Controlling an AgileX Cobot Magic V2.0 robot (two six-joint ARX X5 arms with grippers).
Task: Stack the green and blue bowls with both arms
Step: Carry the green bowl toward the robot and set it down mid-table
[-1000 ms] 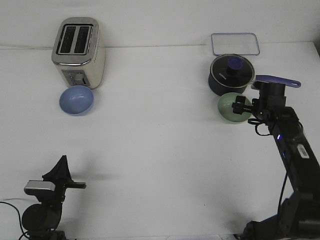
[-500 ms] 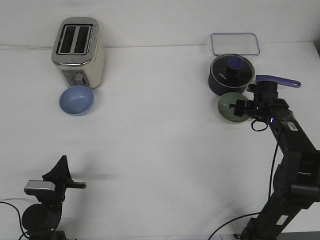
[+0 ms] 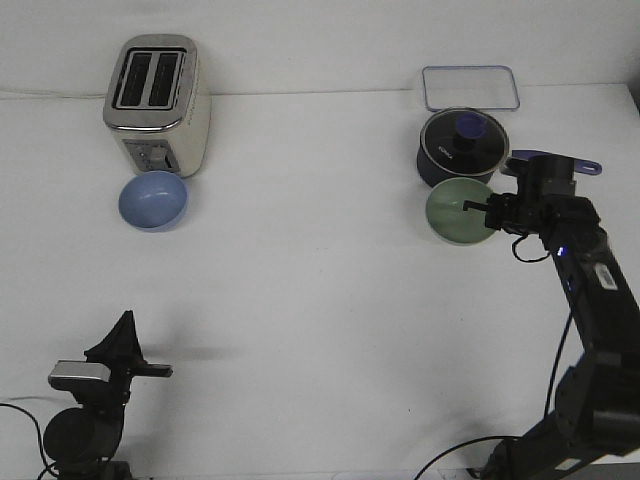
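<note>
The pale green bowl [image 3: 455, 212] is in front of the dark saucepan at the right and looks tilted, its opening toward the camera. My right gripper [image 3: 483, 207] is shut on its right rim and seems to hold it just off the table. The light blue bowl [image 3: 153, 200] sits upright on the table at the far left, directly in front of the toaster. My left gripper [image 3: 128, 360] rests low at the front left, far from both bowls. Its jaws are shut on nothing.
A silver toaster [image 3: 157, 103] stands behind the blue bowl. A dark navy saucepan [image 3: 460, 150] with a lid and a purple handle is just behind the green bowl. A clear rectangular container lid [image 3: 470, 87] lies at the back right.
The right gripper closed on the green bowl's rim and raised it. The bowl now sits slightly left and looks larger and tilted. The left arm and the blue bowl have not moved.
</note>
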